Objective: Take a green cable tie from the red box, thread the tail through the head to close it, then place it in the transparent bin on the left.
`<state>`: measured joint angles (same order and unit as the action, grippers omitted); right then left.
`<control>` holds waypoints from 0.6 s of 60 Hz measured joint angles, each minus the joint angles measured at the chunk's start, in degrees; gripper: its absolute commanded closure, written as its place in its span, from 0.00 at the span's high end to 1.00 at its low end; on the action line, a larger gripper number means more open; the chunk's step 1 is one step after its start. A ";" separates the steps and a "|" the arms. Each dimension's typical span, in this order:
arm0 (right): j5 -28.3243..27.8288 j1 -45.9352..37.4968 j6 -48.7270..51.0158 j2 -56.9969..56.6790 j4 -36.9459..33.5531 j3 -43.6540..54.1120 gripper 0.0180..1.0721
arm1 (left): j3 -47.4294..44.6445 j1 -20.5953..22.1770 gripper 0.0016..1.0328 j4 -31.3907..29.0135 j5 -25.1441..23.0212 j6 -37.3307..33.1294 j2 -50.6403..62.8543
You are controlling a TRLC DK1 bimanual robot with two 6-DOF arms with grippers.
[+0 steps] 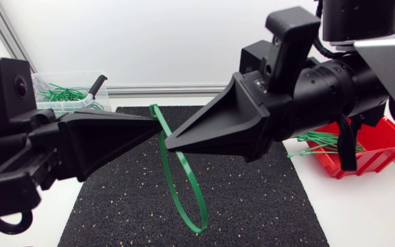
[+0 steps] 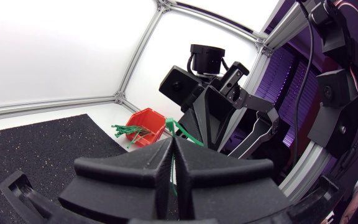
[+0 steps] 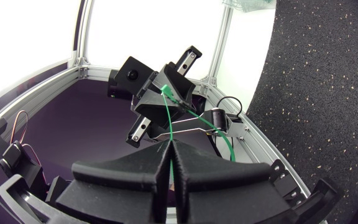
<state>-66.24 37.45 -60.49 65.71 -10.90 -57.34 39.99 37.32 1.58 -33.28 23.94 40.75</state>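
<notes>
Over the black foam mat (image 1: pixel 252 199), the left gripper (image 1: pixel 156 127) and right gripper (image 1: pixel 170 142) meet tip to tip. Each pair of fingers is clamped on the green cable tie (image 1: pixel 184 185), whose loop hangs beneath the fingertips. Picking looks done; threading can't be confirmed, and the drop into the transparent bin (image 1: pixel 38 81) remains.

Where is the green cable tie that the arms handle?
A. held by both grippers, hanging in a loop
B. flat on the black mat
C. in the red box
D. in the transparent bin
A: the left gripper and the right gripper both pinch the green cable tie, whose loop hangs above the black mat.
</notes>
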 measured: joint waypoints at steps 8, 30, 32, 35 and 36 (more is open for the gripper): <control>0.00 0.00 0.00 0.00 0.00 0.00 0.05 | 0.00 0.00 0.03 0.00 0.39 0.00 0.00; 0.02 0.35 0.00 0.00 0.26 0.02 0.05 | 0.00 0.11 0.03 0.00 0.39 0.00 0.00; 0.02 0.37 0.00 0.00 0.39 0.00 0.05 | 0.00 0.20 0.03 0.00 0.44 0.00 0.00; 0.02 0.37 0.00 0.00 0.42 0.02 0.05 | 0.00 0.33 0.03 0.00 0.61 0.00 0.00; 0.00 0.37 0.00 0.00 0.42 0.02 0.05 | 0.00 0.33 0.03 0.00 0.61 0.00 0.00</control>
<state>-66.24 37.82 -60.49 65.71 -10.48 -57.32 39.99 37.65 1.58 -32.67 23.94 40.75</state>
